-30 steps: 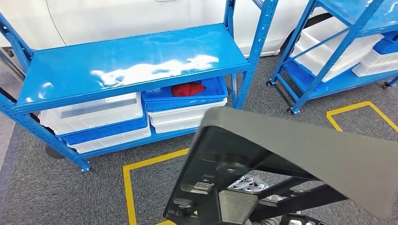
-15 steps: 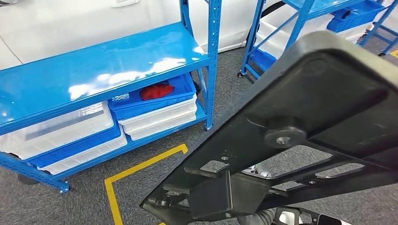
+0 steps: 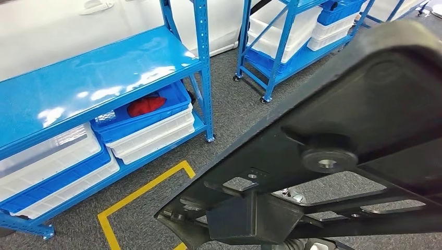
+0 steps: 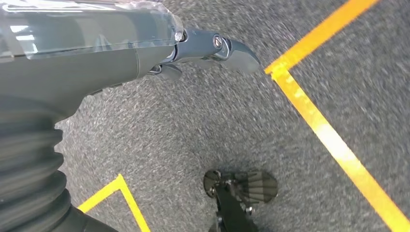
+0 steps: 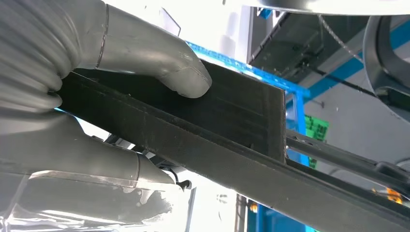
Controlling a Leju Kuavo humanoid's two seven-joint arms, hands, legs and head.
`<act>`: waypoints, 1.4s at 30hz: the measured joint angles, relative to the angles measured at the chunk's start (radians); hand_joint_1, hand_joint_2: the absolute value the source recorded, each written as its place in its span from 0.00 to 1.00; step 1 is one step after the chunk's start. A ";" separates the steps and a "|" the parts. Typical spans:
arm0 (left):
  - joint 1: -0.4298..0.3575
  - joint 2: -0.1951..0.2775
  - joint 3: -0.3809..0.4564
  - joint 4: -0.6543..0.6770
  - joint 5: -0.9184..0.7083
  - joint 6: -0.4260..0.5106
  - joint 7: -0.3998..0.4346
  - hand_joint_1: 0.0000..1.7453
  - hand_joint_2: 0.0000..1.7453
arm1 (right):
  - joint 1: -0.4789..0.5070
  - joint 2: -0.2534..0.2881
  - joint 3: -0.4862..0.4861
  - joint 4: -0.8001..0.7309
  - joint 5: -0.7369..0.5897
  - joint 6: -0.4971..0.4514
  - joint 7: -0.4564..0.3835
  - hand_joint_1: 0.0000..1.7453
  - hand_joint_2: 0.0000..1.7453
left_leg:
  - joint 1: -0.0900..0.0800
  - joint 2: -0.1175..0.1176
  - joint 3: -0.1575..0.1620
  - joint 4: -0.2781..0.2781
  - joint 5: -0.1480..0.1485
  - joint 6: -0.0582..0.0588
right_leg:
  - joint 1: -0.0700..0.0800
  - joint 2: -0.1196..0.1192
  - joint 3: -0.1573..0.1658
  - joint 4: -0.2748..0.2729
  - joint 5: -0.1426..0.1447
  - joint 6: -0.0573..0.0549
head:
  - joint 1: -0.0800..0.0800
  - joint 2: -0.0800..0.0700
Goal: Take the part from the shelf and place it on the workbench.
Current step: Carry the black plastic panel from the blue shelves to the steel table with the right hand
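A large flat black part point(image 3: 344, 125) with ribs, cut-outs and a round boss hangs close under my head camera. It hides most of the lower right of that picture. In the right wrist view my right hand point(image 5: 58, 145) grips the part's edge point(image 5: 232, 125), the thumb point(image 5: 159, 63) pressed on one face and the fingers under the other. My left hand point(image 4: 121, 43) hangs over grey carpet and holds nothing, its dark fingers point(image 4: 227, 48) stretched out. The blue shelf point(image 3: 88, 83) I see to the left has a bare top board.
Under the shelf board stand white and blue bins point(image 3: 140, 130), one holding a red thing point(image 3: 146, 105). A second blue rack on wheels point(image 3: 276, 47) with white bins stands at the back right. Yellow tape point(image 3: 140, 190) marks the carpet. A white car body point(image 3: 47, 26) stands behind the shelf.
The whole picture has shifted as I turn right: the shelf has slid left and the second rack has come toward the middle. The black part stays in my right hand.
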 joint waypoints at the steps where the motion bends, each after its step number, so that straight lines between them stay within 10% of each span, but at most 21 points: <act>1: 0.000 0.000 -0.002 0.000 0.000 -0.001 0.003 0.00 1.00 | 0.000 -0.002 0.003 -0.003 -0.002 -0.003 0.000 1.00 1.00 | -0.002 0.009 0.001 0.005 -0.005 -0.007 | 0.002 -0.019 0.029 -0.053 0.014 -0.006 | 0.000 0.000; 5: -0.003 -0.002 -0.005 0.000 -0.003 -0.003 0.010 0.00 1.00 | -0.001 -0.015 0.017 -0.007 -0.028 -0.006 0.000 1.00 1.00 | -0.005 0.037 0.007 0.011 -0.015 -0.032 | 0.010 -0.008 0.040 -0.091 0.021 -0.036 | 0.000 0.000; 9: 0.001 -0.006 -0.006 0.000 -0.004 -0.004 0.011 0.00 1.00 | -0.008 -0.023 0.023 -0.007 -0.035 -0.004 0.000 1.00 1.00 | 0.007 -0.057 -0.054 0.162 -0.115 -0.043 | 0.006 0.037 0.037 -0.100 0.033 -0.060 | 0.000 0.000; 12: 0.007 -0.008 -0.006 0.000 -0.004 -0.003 0.012 0.00 1.00 | -0.008 -0.029 0.029 -0.005 -0.034 -0.002 0.000 1.00 1.00 | 0.007 -0.074 -0.125 0.306 -0.157 -0.042 | 0.012 0.079 0.032 -0.097 0.036 -0.063 | 0.000 0.000; 16: 0.005 -0.011 -0.006 0.000 -0.005 -0.001 0.022 0.00 1.00 | -0.008 -0.036 0.041 -0.004 -0.029 -0.008 0.000 1.00 1.00 | 0.009 -0.125 -0.035 0.090 -0.033 -0.029 | 0.013 0.132 0.029 -0.086 0.036 -0.056 | 0.000 0.000; 20: 0.002 -0.015 -0.006 0.000 -0.009 0.005 0.033 0.00 1.00 | -0.005 -0.040 0.057 -0.005 -0.017 -0.025 0.000 1.00 1.00 | 0.008 -0.136 -0.012 0.027 -0.015 -0.015 | 0.008 0.174 0.014 -0.087 0.048 -0.027 | 0.000 0.000; 22: 0.000 -0.019 -0.006 0.000 -0.009 0.006 0.034 0.00 1.00 | -0.004 -0.041 0.064 -0.006 -0.013 -0.033 0.000 1.00 1.00 | 0.011 -0.112 -0.008 0.014 -0.005 0.000 | 0.011 0.148 0.000 -0.063 0.030 -0.017 | 0.000 0.000; 27: 0.006 -0.022 -0.005 0.000 -0.008 0.007 0.039 0.00 1.00 | -0.004 -0.046 0.073 -0.005 -0.012 -0.037 0.000 1.00 1.00 | 0.004 -0.043 -0.012 0.007 0.001 0.012 | 0.007 0.053 -0.117 0.192 -0.087 -0.002 | 0.000 0.000; 33: 0.004 -0.029 -0.003 0.000 0.016 0.010 0.041 0.00 1.00 | -0.030 -0.050 0.085 0.007 -0.048 -0.013 0.000 1.00 1.00 | -0.006 0.018 -0.006 0.016 -0.010 -0.007 | 0.018 -0.033 0.045 -0.090 0.022 -0.021 | 0.000 0.000; 37: 0.001 -0.037 0.001 0.000 0.035 0.012 0.029 0.00 1.00 | -0.053 -0.050 0.088 0.035 -0.058 0.008 0.000 1.00 1.00 | -0.003 0.016 -0.007 0.033 -0.030 -0.029 | 0.017 0.008 0.040 -0.104 0.031 -0.045 | 0.000 0.000; 42: 0.013 -0.047 0.010 0.000 0.047 0.010 0.024 0.00 1.00 | -0.071 -0.041 0.098 0.069 -0.058 0.019 0.000 1.00 1.00 | 0.001 -0.073 -0.131 0.303 -0.156 -0.040 | 0.015 0.068 0.032 -0.108 0.042 -0.060 | 0.000 0.000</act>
